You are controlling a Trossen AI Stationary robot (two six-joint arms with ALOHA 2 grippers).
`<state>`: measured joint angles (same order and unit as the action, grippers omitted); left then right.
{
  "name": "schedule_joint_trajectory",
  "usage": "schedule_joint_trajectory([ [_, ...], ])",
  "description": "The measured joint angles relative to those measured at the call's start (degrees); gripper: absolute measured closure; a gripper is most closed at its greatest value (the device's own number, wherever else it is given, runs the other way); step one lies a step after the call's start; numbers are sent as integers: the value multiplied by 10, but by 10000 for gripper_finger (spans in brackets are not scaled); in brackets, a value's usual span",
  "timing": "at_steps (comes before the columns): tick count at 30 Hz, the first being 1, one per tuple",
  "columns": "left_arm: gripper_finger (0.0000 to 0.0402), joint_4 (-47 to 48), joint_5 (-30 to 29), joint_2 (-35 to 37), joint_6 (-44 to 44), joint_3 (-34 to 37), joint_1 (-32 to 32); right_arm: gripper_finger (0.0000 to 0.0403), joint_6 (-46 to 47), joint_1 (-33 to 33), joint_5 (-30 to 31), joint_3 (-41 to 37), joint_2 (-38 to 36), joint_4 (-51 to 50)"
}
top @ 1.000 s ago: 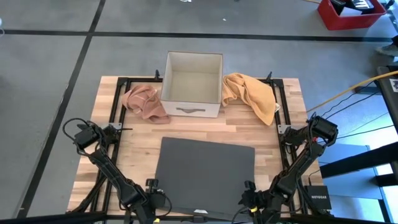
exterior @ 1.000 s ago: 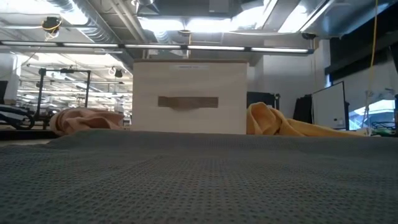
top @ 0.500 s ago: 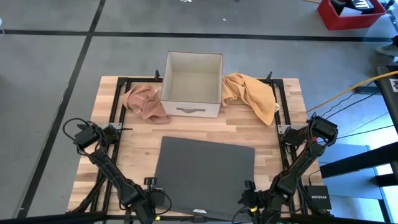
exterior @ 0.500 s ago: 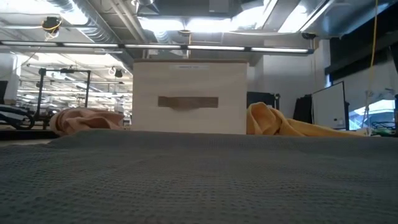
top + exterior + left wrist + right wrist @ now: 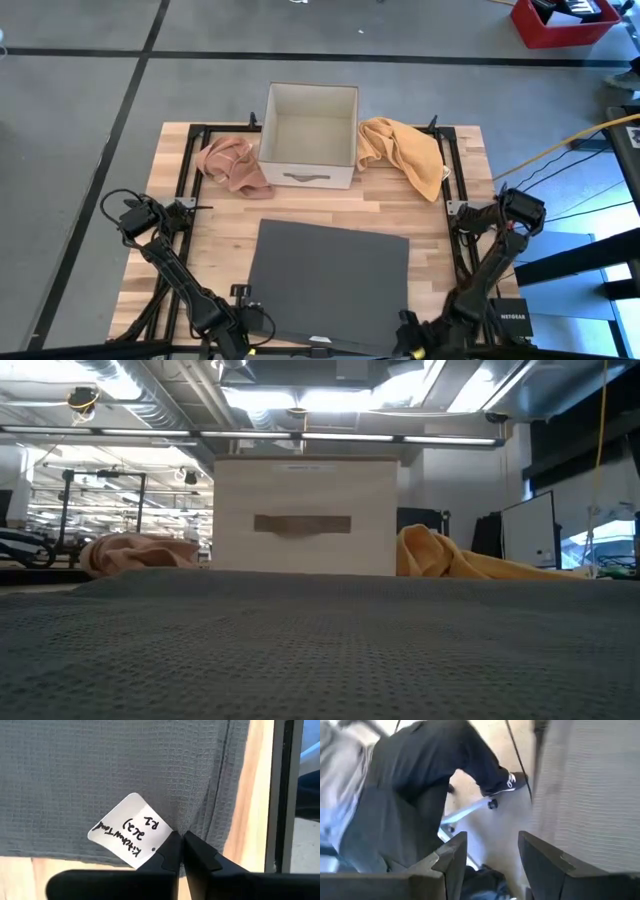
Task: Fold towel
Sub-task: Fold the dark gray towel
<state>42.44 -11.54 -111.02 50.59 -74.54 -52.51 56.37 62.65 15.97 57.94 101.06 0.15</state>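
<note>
A dark grey waffle-weave towel [image 5: 330, 280] lies spread flat on the wooden table, toward its near edge, and fills the foreground of the low view [image 5: 320, 650]. My left gripper [image 5: 252, 322] is at the towel's near left corner. In its wrist view the gripper [image 5: 181, 840] is shut beside a white handwritten label [image 5: 131, 832]. My right gripper [image 5: 410, 340] sits off the towel's near right corner at the table's near edge. It is open [image 5: 490, 855] and touches nothing. My left gripper pinches the towel's near left corner [image 5: 192, 822] between its two fingertips, right beside the white label. The fabric puckers into small wrinkles at the fingertips. The rest of the towel lies flat on the table; one layer or several, I cannot tell.
A beige open box [image 5: 310, 135] stands at the table's far middle. A crumpled pink cloth [image 5: 230, 165] lies to its left and a yellow cloth [image 5: 405, 150] to its right. Black frame rails line the table's sides. A person's dark-trousered legs [image 5: 420, 785] show beyond the table.
My right gripper has drawn back from the towel's near right corner toward the table's near edge. The towel has stayed flat and in place.
</note>
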Motion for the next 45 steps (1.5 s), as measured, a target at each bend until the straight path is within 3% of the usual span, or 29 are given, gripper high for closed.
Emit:
schedule_joint_trajectory([
  [5, 399, 10, 0, 0, 9, 0, 1, 224, -85, 14, 22, 64, 58, -96],
  [11, 392, 10, 0, 0, 18, 0, 1, 224, -103, 10, 53, 152, 118, -273],
  [20, 399, 11, 0, 0, 0, 0, 1, 224, -61, 7, 68, 159, 131, -277],
  [25, 399, 10, -1, 0, 0, 0, 1, 228, -29, 7, 45, 158, 153, -274],
  [36, 398, 6, -3, 0, -3, 0, -4, 318, -6, 7, 47, 182, 154, -346],
  [45, 394, 6, -3, 0, -14, 0, -4, 364, 7, 7, 46, 188, 154, -350],
])
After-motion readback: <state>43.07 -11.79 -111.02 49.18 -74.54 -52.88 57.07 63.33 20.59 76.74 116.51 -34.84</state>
